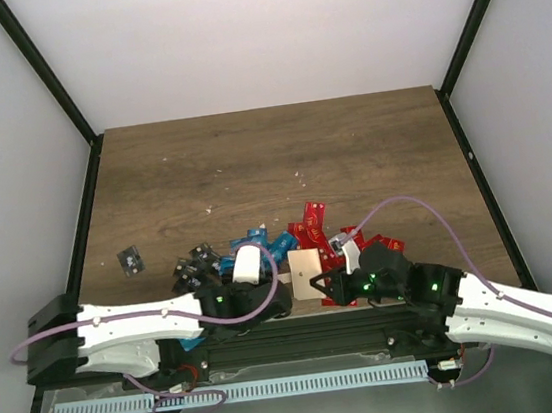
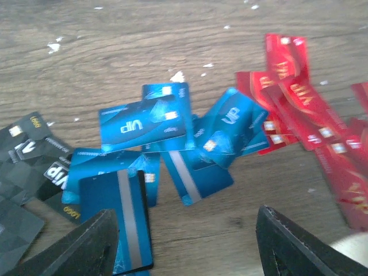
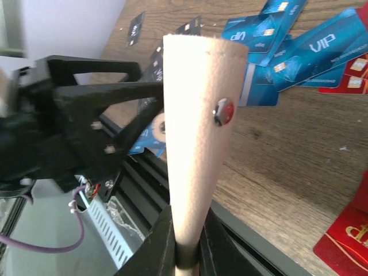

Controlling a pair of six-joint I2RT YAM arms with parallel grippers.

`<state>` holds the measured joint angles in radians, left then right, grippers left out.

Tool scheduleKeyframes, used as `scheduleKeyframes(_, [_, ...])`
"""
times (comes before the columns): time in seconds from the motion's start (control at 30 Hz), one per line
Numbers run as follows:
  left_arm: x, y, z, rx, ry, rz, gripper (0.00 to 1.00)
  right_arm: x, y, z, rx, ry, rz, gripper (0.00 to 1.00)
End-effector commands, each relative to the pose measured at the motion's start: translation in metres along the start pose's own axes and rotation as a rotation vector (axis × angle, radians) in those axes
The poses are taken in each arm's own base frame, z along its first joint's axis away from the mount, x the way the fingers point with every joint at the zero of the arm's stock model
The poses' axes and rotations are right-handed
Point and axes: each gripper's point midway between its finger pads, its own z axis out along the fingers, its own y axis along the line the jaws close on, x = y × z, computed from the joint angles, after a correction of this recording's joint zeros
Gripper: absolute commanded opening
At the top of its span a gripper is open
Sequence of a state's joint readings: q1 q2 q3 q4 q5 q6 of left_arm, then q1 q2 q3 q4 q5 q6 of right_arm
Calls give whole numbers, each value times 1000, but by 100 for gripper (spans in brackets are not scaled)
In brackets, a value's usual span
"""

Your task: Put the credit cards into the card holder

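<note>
- The right end effector (image 3: 185, 248) is clenched on one end of the pale beige card holder (image 3: 198, 115). The holder points away from the end effector, and the face with a small metal stud (image 3: 223, 111) is on show.
- The holder is at the near edge of the desk (image 1: 270, 157), between the two arms. It seems to be held there so the other arm can feed cards into it.
- The left end effector (image 2: 187, 215) is released, its jaws wide apart with nothing between them. It hangs over the blue cards, probably lining up to pick one.
- In the right wrist view, that left end effector sits close beside the holder. Whether they touch cannot be told.
- The credit cards (image 2: 167, 123) lie loose and overlapping on the desk, roughly sorted by colour. Black ones are to the left, blue in the middle and red to the right.
- One black card (image 1: 130, 259) lies apart, further left.
- The desk is dark brown wood grain, dotted with small white specks.
- Plain white walls (image 1: 254, 28) enclose it, with black frame posts (image 1: 48, 73) at the corners.
- A black rail (image 1: 302, 339) carries the arm bases along the near edge.
</note>
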<state>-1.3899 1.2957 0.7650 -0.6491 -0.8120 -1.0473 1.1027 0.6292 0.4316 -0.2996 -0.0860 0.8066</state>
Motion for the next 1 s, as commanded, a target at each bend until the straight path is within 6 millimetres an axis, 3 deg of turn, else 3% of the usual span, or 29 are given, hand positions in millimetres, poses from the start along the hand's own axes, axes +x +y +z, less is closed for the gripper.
scheduleKeyframes(0.0, [-12,-22,-18,224,-25,-70,67,-19,4,-5,34,-62,8,1])
scheduleKeyframes(0.17, [-22,-48,-50,560,-66,-142,72,-23,12,-5,0,-78,-19,1])
scheduleKeyframes(0.3, [-27,-50,-66,676,-90,-165,79,-27,24,-10,-60,-98,-45,1])
scheduleKeyframes(0.43, [-23,-55,-71,729,-84,-153,79,-28,38,-13,-137,-96,-66,1])
scheduleKeyframes(0.87, [-30,-46,-69,708,-130,-204,47,-31,68,-31,-297,-115,-116,1])
scheduleKeyframes(0.97, [-35,-44,-77,745,-147,-222,41,-30,72,-33,-322,-112,-120,1])
